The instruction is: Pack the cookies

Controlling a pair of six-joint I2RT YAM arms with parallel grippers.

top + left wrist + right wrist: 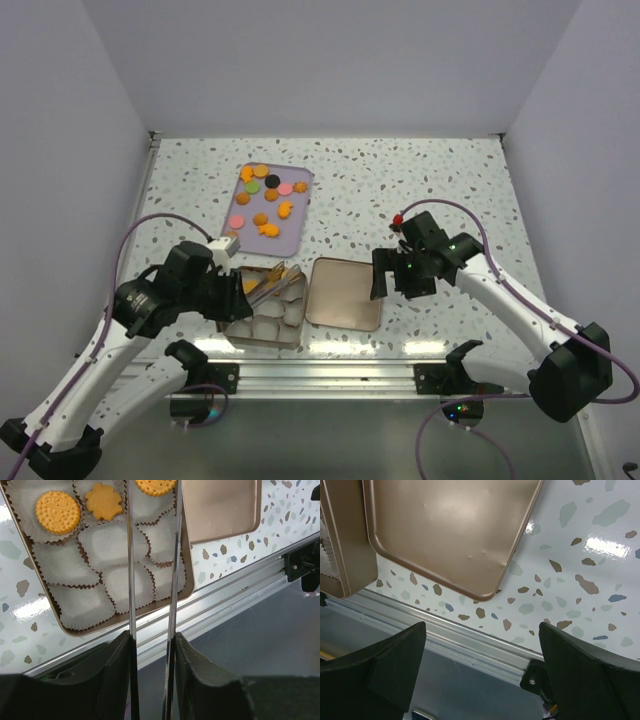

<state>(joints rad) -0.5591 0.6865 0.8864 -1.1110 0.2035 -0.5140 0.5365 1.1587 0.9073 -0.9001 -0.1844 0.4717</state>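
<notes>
Several cookies (266, 203), mostly orange with pink, green and one black, lie on the lilac tray (300, 180). My left gripper (236, 290) is shut on metal tongs (272, 281) that reach over the gold box (262, 338) of white paper cups. In the left wrist view the tongs' blades (131, 555) run up from the left gripper (151, 637). A round orange cookie (57, 512) and a star cookie (103, 501) sit in cups. Another round cookie (155, 486) shows between the blades; whether it is pinched I cannot tell. My right gripper (393, 281) (480, 630) is open and empty.
The gold lid (345, 293) (455, 525) lies flat beside the box, just left of my right gripper. A metal rail (320, 375) runs along the table's near edge. White walls close in the left, right and far sides.
</notes>
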